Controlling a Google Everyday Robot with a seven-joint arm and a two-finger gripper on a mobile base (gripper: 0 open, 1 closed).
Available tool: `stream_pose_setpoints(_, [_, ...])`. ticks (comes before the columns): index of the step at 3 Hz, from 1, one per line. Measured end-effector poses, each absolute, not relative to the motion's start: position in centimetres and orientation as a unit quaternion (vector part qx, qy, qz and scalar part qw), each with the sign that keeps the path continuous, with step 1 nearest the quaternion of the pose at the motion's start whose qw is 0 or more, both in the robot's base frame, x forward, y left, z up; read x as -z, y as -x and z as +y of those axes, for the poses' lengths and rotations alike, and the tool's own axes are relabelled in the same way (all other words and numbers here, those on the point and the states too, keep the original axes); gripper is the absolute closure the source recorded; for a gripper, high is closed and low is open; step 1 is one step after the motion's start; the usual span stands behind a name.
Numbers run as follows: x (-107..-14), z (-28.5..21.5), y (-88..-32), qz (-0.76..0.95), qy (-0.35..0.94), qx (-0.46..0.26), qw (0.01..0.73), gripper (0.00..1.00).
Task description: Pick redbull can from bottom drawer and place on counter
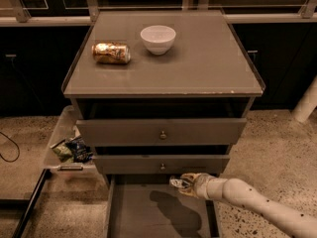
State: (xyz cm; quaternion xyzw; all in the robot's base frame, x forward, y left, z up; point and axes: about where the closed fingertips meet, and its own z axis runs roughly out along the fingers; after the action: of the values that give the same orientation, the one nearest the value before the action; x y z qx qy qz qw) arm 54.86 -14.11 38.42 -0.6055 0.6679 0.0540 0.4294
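Camera view, looking down at the front of the cabinet:

- Bottom drawer is pulled out. Its flat floor is in view, with a dark shadow across the middle.
- White arm enters from the lower right and reaches left over the drawer's right side.
- Gripper sits just below the front of the middle drawer, above the drawer floor and toward its back right.
- Gripper fingers look clamped on the redbull can. A slim silver shape with dark markings pokes out at the tip, roughly horizontal. It looks clear of the drawer floor, since the shadow falls lower in the frame. Fine detail of the grasp isn't readable.
- Top drawer and the middle drawer are each slightly open, each with a brass knob at centre.
- Counter carries two items near the back. A gold-orange can lies on its side at left, and a white bowl stands upright just to its right. The two are near each other but not touching.
- No silver can on the counter.
- Left of the cabinet is a clear bin on the floor with crumpled wrappers inside.
- A dark cable loops on the speckled floor at far left.
- A white post stands at the right edge.
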Motion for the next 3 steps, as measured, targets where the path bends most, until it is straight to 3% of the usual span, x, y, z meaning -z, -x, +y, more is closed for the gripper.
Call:
stream_pose_setpoints(2, [-40.8,-12.8,-53.1,0.648,0.616,-0.053,0.445,1.0])
stream_pose_setpoints(3, [-46.6,-11.4,-50.5,0.607,0.636,-0.048,0.474,1.0])
